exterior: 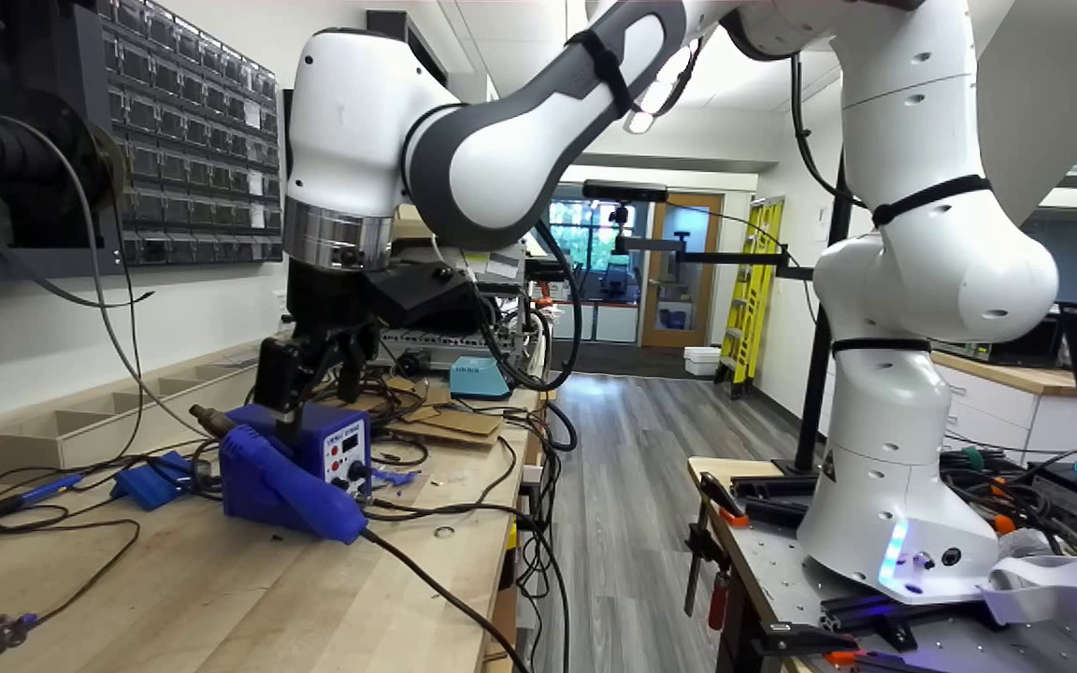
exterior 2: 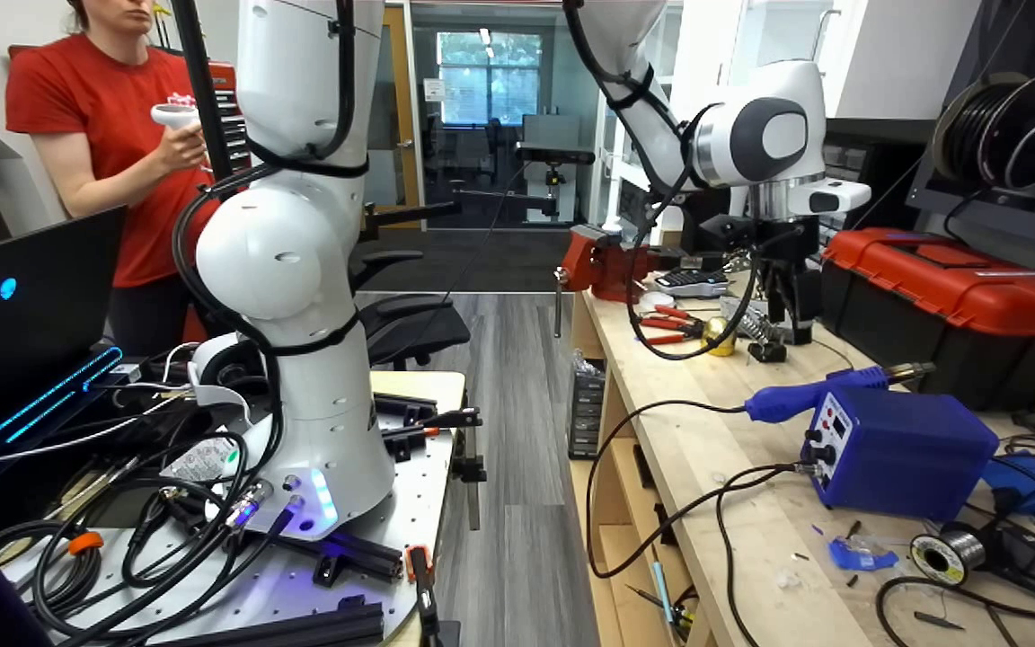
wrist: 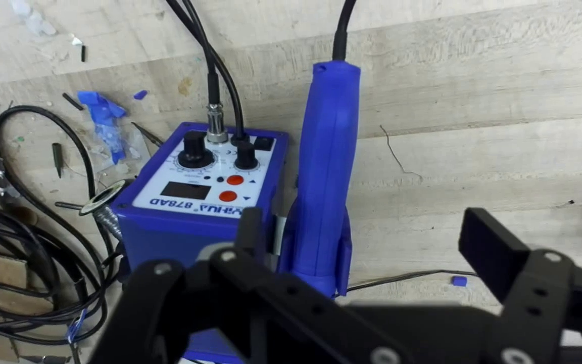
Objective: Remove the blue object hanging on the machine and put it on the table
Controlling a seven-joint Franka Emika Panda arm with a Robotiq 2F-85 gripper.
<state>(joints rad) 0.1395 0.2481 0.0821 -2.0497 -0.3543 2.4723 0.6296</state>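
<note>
The blue object is a long handle with a black cord at one end. It rests in a holder on the side of the blue machine, and shows in both exterior views. The machine stands on the wooden table. My gripper is open and empty, pointing down, above the table near the machine. In the wrist view the handle lies between the fingers, closer to the left one. The handle's nozzle end is hidden there by the gripper.
A red and black toolbox stands by the wall behind the gripper. A red vise, pliers and a solder spool are on the table. The handle's cord loops over the table edge. Cardboard and cables lie beyond the machine.
</note>
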